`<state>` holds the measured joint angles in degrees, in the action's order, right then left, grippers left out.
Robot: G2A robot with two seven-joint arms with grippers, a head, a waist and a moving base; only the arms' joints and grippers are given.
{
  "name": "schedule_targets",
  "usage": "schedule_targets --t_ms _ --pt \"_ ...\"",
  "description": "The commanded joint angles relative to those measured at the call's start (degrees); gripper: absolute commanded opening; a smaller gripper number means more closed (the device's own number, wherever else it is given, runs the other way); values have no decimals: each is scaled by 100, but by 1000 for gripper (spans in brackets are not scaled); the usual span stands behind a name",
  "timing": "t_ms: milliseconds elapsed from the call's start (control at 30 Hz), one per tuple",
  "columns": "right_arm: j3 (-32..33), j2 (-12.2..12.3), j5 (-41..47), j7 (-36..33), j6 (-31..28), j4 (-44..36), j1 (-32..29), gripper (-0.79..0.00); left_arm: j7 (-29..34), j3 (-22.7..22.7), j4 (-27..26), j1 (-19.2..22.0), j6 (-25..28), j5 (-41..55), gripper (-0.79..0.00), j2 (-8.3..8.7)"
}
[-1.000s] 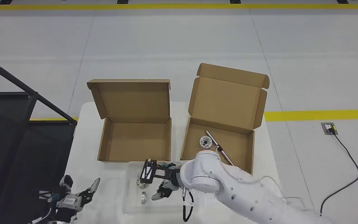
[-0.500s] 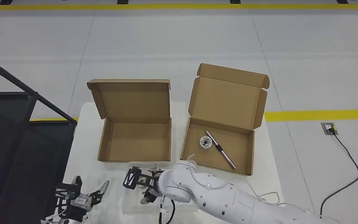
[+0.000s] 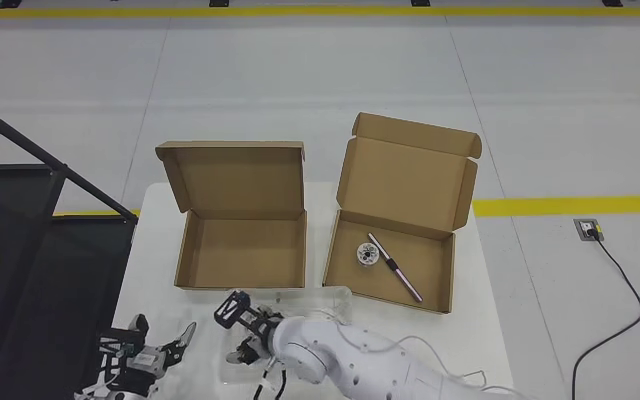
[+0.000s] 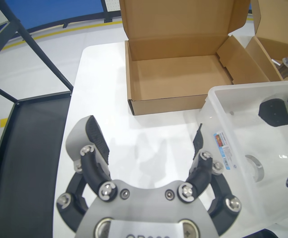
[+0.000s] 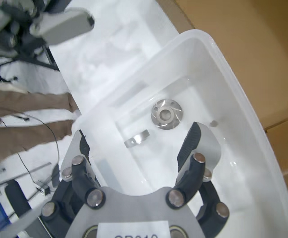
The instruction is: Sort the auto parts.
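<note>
Just beyond right fingers (image 5: pixel 190 142), disc (image 5: pixel 166 114)

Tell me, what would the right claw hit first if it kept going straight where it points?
Most likely the small curved metal piece on the floor of the clear bin, straight ahead of the open right claw. The round flange lies just beyond it. Depth is hard to judge.

This looks like an industrial hall or robot lab. A wide pale grey floor (image 3: pixel 300 90) is marked with yellow lines (image 3: pixel 555 206) and has a socket plate (image 3: pixel 588 229) set into it. A black metal rack (image 3: pixel 70 280) stands just beside the left hand (image 4: pixel 146 128), with a blue wall (image 4: pixel 56 11) far beyond. The white worktop (image 3: pixel 160 250) stands on the open floor.
</note>
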<state>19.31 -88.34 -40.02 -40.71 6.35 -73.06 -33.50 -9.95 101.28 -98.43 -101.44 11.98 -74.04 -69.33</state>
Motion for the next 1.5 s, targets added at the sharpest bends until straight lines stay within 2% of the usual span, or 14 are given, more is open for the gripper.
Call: schedule_targets --t_ms 0,333,433,500,600,700,867,1100,1133,1200,1300,1400,1467 --pt "61 -11 -32 -71 142 -46 -69 0 -1 8 8 -1 -17 -30 0 0" --pt "61 -13 -82 -75 223 -69 -80 0 -35 74 43 11 -14 -83 0 5" --pt "195 -18 -83 19 491 16 -230 0 -69 100 63 5 -5 -78 0 6" --pt "191 -48 -208 -12 967 -24 -367 0 -87 120 71 -4 0 -37 0 4" --pt "88 -131 -377 -429 1776 -203 -521 0 -85 135 87 -3 1 -6 0 3" --pt "32 -225 -410 -853 2129 -323 -546 0 -71 121 94 3 -5 -17 0 0" --pt "117 -424 -270 -1246 2455 -74 -403 0 -67 104 98 13 -10 -42 0 -2" --pt "253 -727 152 -1467 2426 600 -163 0 -117 137 179 26 -4 20 0 -6" --pt "251 -770 192 -1488 2410 688 -137 -18 -120 140 190 29 -5 35 0 -7" --pt "245 -856 263 -1529 2392 862 -87 -117 -126 142 202 33 1 36 0 -7" --pt "238 -980 317 -1523 2451 1124 -21 -142 -141 137 219 37 -4 44 0 -10" --pt "233 -1097 377 -1470 2400 1362 24 -277 -147 131 221 42 -4 60 0 -13" --pt "245 -1169 417 -1441 2398 1524 55 -323 -144 131 221 44 -8 57 0 -14"
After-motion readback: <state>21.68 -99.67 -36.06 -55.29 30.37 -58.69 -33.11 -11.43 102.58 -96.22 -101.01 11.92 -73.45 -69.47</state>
